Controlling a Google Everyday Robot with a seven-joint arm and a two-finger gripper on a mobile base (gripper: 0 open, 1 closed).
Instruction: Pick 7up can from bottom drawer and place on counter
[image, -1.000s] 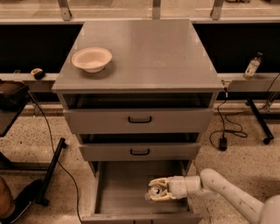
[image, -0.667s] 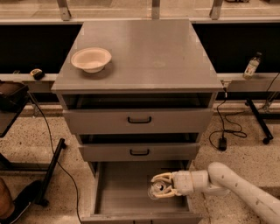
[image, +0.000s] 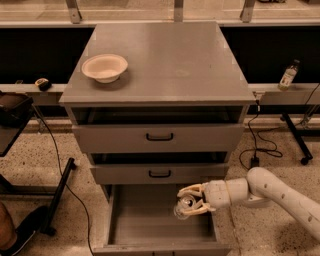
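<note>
The bottom drawer (image: 145, 220) is pulled open, showing its plain grey tray. My gripper (image: 186, 201) reaches in from the right over the drawer's right side. It is shut on the 7up can (image: 181, 208), whose silver end faces the camera; the label is mostly hidden by the fingers (image: 192, 189). The can hangs above the tray, just below the middle drawer's front. The counter (image: 175, 55) is the broad grey top of the cabinet.
A cream bowl (image: 104, 67) sits on the counter's left side. The two upper drawers (image: 160, 137) with black handles are slightly ajar. A small bottle (image: 288, 75) stands on a ledge at right. Cables and a stand's legs lie on the floor on both sides.
The gripper has lifted the can a little up and to the right, out of the drawer tray. The arm has bent slightly more.
</note>
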